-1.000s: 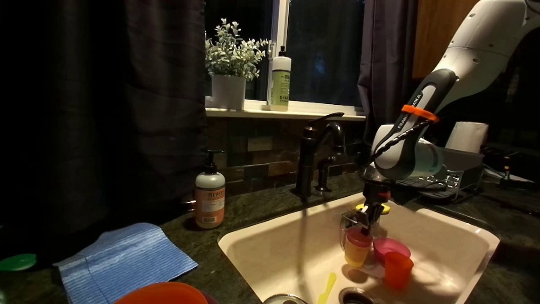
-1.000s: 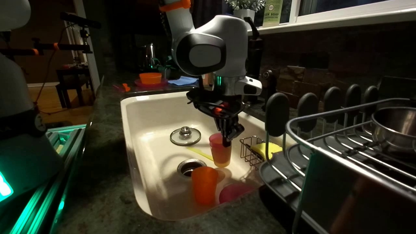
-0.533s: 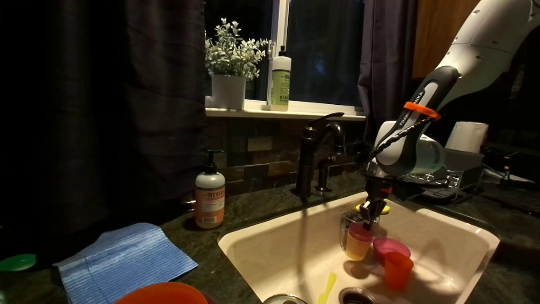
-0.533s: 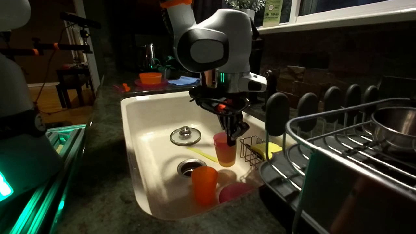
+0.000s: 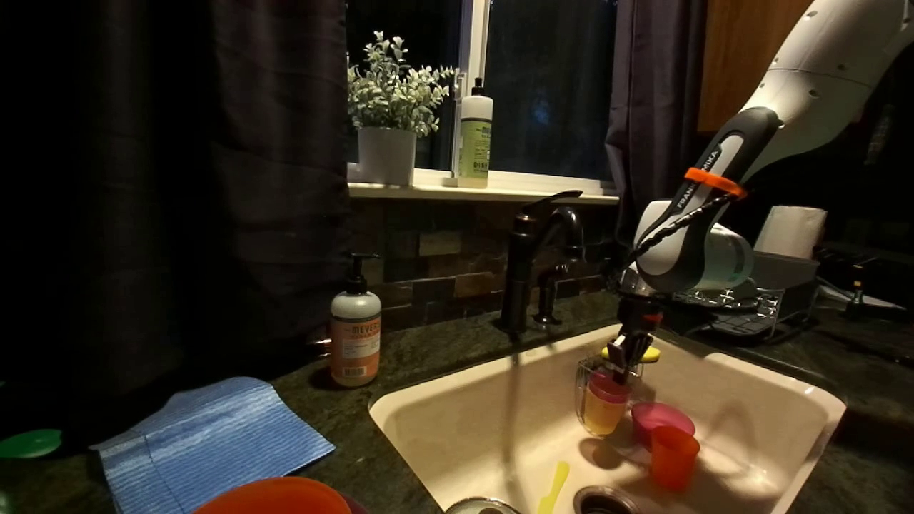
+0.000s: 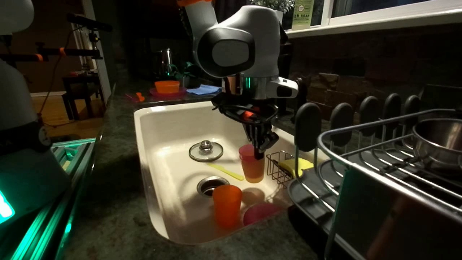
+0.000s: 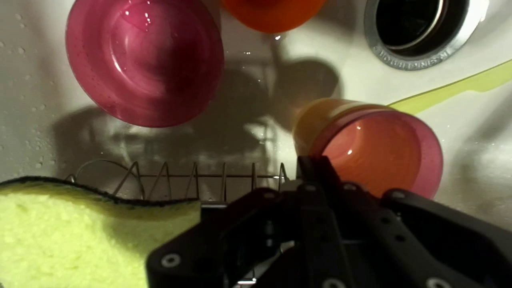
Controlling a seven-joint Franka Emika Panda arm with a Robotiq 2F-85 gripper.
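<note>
"Where's that pink-and-yellow cup?"

"In an exterior view, hanging in the sink, its rim clamped in the hand."

"Near the yellow sponge, in an exterior view."

"Wrist view: a pink bowl nearby, apart from it."

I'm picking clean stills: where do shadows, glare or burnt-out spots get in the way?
Wrist view: shadows fall between the round pink bowl and the yellow sponge, glints dot the translucent pink-rimmed cup, and the black jointed tool shows little detail. In an exterior view, the dark left curtain fades into black; in an exterior view, a green-rimmed light burns out white.
</note>
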